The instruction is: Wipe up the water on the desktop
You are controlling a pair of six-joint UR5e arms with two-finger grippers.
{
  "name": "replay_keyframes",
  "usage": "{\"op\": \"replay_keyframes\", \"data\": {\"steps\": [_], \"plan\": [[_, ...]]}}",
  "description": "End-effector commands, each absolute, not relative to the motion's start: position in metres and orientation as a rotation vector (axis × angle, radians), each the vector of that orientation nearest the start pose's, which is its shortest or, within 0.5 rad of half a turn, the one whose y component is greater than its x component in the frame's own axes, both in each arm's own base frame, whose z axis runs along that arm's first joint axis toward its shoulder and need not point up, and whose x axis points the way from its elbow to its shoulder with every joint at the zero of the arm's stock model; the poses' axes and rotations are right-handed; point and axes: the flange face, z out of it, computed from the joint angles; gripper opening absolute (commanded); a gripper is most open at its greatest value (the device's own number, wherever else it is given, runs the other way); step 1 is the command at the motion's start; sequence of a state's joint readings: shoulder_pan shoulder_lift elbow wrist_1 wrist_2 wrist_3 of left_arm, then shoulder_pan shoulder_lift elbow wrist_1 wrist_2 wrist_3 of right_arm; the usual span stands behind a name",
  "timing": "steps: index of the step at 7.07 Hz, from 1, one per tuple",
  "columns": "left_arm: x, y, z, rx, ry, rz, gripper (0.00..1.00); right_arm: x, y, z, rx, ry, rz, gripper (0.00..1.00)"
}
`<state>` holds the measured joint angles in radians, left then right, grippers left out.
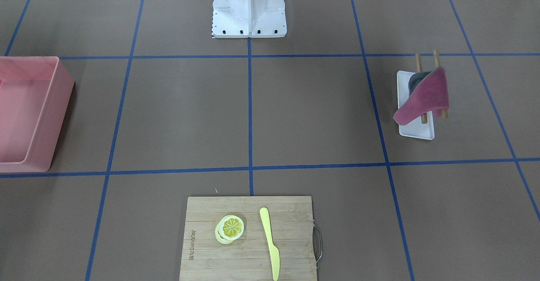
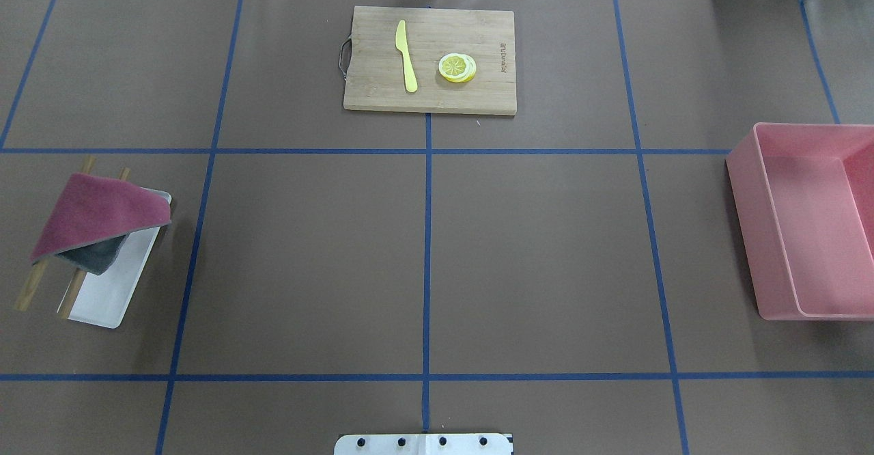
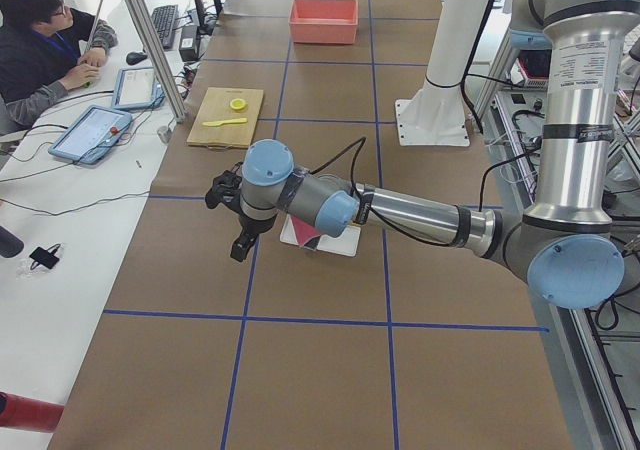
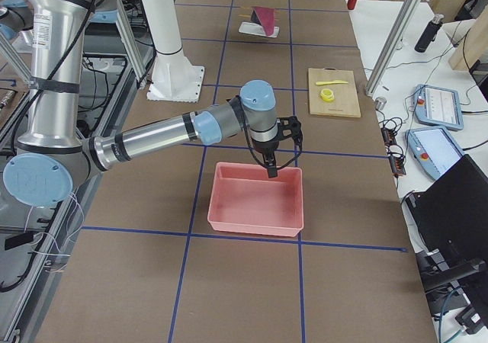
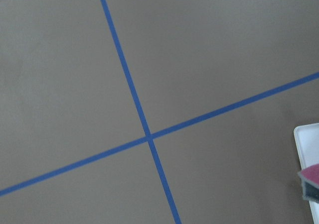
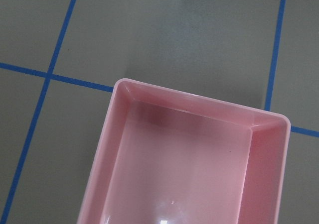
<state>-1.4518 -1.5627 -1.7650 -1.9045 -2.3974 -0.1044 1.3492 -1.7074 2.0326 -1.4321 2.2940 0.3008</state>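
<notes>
The desktop (image 2: 532, 250) is a brown surface divided by blue tape lines; I see no water on it. A maroon and grey cloth (image 2: 95, 212) hangs over a wooden rack on a white tray (image 2: 102, 301) at the left. My left gripper (image 3: 235, 230) shows only in the exterior left view, above the desktop beside the tray; it is open. My right gripper (image 4: 278, 160) shows only in the exterior right view, above the far rim of the pink bin (image 4: 255, 198); it is open too.
The pink bin (image 2: 812, 216) stands at the right edge. A bamboo cutting board (image 2: 430, 59) with a yellow knife (image 2: 406, 55) and lemon slices (image 2: 457, 67) lies at the far middle. The robot's white base (image 1: 249, 11) stands at the near edge.
</notes>
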Motion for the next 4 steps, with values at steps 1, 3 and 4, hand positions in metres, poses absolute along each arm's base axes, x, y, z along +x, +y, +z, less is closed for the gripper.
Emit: {"op": "replay_keyframes", "data": {"steps": [1, 3, 4], "plan": [[0.09, -0.481, 0.527, 0.29, 0.964, 0.185, 0.99, -0.063, -0.437, 0.468, 0.243, -0.83, -0.015, 1.0], [0.143, -0.465, 0.526, 0.247, 1.003, 0.224, 0.99, -0.063, -0.436, 0.468, 0.244, -0.828, -0.014, 1.0], [0.154, -0.462, 0.524, 0.243, 1.008, 0.242, 0.98, -0.063, -0.436, 0.468, 0.246, -0.825, -0.013, 1.0]]}}
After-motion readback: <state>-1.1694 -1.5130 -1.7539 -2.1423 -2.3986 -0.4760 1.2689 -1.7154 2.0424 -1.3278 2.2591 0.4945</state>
